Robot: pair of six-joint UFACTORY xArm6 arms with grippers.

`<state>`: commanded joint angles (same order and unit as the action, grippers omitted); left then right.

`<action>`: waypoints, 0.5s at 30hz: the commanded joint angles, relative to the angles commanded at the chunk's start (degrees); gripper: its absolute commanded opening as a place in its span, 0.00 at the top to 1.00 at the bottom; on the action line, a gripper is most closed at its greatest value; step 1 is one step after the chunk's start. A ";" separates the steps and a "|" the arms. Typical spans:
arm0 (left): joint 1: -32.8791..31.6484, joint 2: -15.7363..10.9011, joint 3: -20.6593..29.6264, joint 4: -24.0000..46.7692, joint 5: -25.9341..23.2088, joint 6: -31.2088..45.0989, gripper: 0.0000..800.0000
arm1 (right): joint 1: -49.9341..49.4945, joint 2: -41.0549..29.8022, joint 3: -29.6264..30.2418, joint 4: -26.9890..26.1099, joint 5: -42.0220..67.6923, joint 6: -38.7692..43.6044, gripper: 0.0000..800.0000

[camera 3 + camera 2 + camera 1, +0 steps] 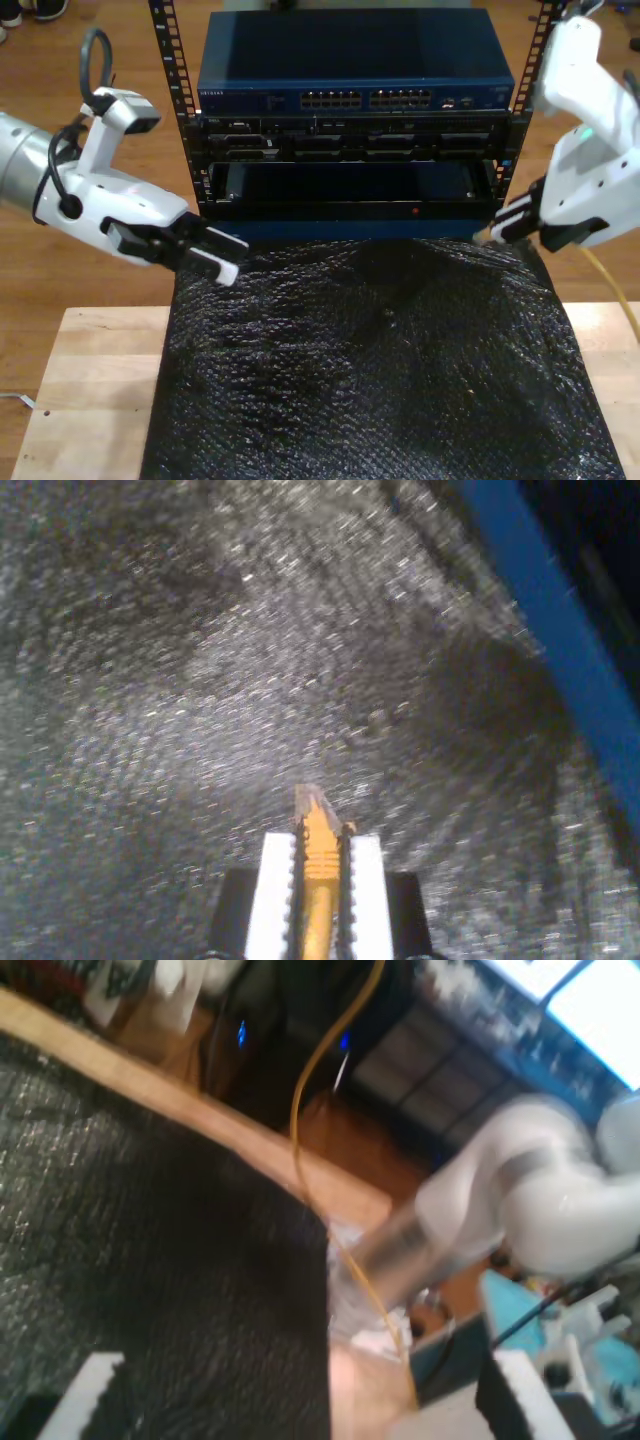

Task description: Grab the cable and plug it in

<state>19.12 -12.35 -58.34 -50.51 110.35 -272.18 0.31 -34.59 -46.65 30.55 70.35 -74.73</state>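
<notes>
Yellow cable [318,880] is pinched right between the two white pads [275,890] of my second hand [318,852], so that hand is clenched on it. The clear plug [311,803] pokes out just past the pad tips, and the cable body runs back between the pads toward the wrist.

In the exterior view that hand [497,229] hangs just off the front lower corner of the rack [355,120] on the exterior view's right, over the far edge of the black mat [370,370], with the plug end near the rack's bottom shelf. From the back of the hand the cable [612,285] trails down and away from the rack, past the mat's edge toward the wooden bench [85,390].

My first hand [215,255] sits off the opposite lower corner of the rack, on the exterior view's left, above the mat and well apart from the cable. Its white pads [85,1395] are spread apart with nothing between them, so it's released. Its wrist view is blurry, but the yellow cable [305,1110] can be made out hanging past the bench edge beside the other arm [520,1200].
</notes>
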 joint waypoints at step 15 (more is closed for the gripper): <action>2.11 -4.92 -2.64 19.16 -2.73 11.69 0.00 | 0.00 5.54 -0.26 -1.76 1.05 3.34 1.00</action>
<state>21.23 -17.27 -60.98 -31.34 107.63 -260.48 0.31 -29.05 -46.91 28.79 71.41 -71.38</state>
